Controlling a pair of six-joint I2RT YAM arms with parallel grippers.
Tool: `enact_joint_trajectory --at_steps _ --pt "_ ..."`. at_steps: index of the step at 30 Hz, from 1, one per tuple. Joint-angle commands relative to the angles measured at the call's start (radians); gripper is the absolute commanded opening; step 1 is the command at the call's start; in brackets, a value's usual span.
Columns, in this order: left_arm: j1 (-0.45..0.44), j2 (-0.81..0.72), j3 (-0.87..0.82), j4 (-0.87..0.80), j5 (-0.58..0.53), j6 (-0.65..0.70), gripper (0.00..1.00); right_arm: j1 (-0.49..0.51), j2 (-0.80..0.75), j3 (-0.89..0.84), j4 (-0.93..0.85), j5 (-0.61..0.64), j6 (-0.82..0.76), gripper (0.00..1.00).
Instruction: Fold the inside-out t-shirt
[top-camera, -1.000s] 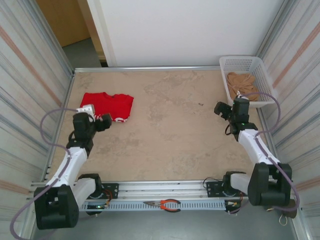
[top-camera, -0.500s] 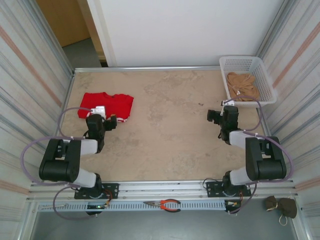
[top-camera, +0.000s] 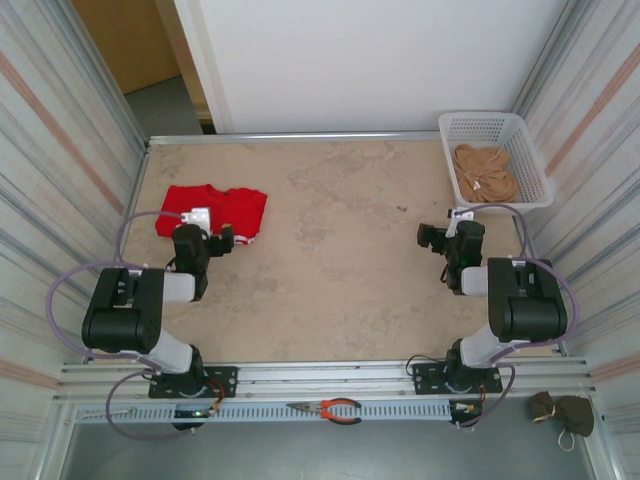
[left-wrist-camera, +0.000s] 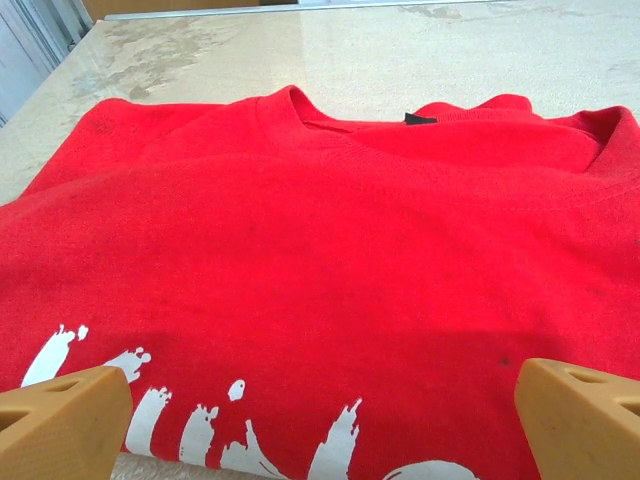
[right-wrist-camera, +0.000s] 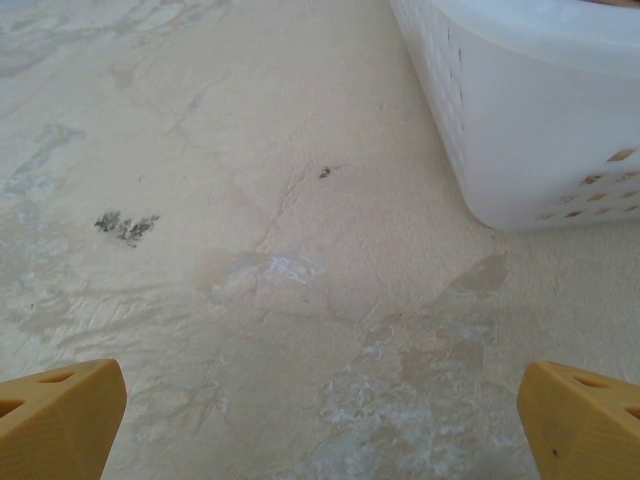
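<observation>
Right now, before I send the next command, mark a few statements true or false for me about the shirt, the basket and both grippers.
1. The red t-shirt lies on the left part of the table. True.
2. The left gripper is shut on the shirt. False: its jaws stand open at the shirt's printed edge and hold nothing.
3. The white basket in the far right corner holds a tan cloth. True.
4. The right gripper hovers over the shirt. False: it is open over bare table, with the basket just ahead on its right.
5. Pliers lie on the rail between the two arm bases. True.
</observation>
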Motion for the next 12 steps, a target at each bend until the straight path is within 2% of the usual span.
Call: enact_joint_trajectory --at_steps 1,12 --pt "0.006 -0.006 0.015 0.023 0.011 0.006 0.99 0.003 -0.016 0.017 0.024 -0.002 -0.010 0.99" --pt "0.007 -0.006 0.015 0.021 0.012 0.005 0.99 0.004 -0.016 0.015 0.025 -0.002 -0.012 0.99"
